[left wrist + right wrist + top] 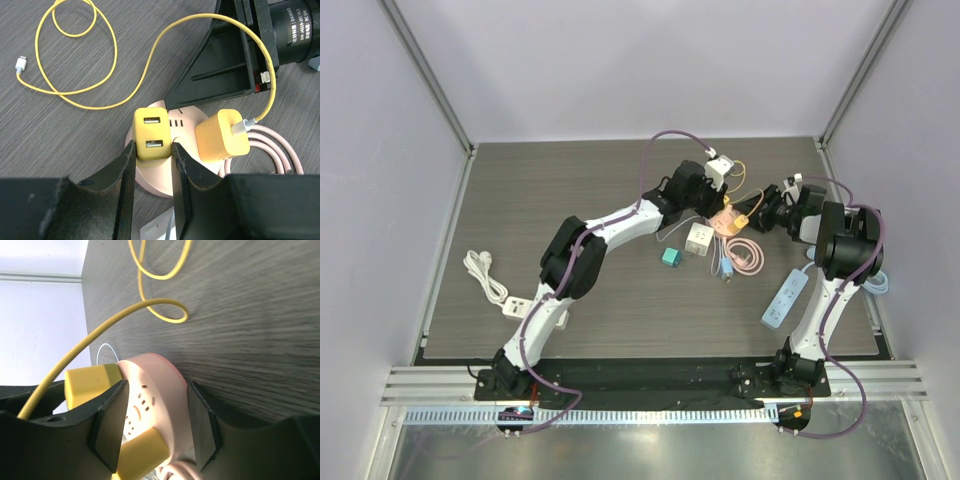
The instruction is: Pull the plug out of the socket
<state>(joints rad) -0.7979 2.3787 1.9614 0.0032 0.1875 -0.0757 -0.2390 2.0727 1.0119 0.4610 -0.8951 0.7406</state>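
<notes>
The left arm [605, 232] reaches far out and over to the right. The left gripper [154, 150] is tilted nearer to level than straight down, jaws pinching the yellow plug [151, 134]. The right arm [835, 255] is bent, and the right gripper [156, 386] squeezes the pink socket [167, 377] from both sides.

White pwr strip [517, 303] w/ coiled cord [478, 266] far left, blue strip [784, 300] right, teal cube [671, 257] near white cube [698, 238].

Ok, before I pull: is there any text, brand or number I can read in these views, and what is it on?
White print on the black lens barrel, left wrist view: sideways and too small to read reliably.
On the yellow two-port plug: no lettering visible.
On the pink socket: no lettering visible.
Top view: nothing legible.
</notes>
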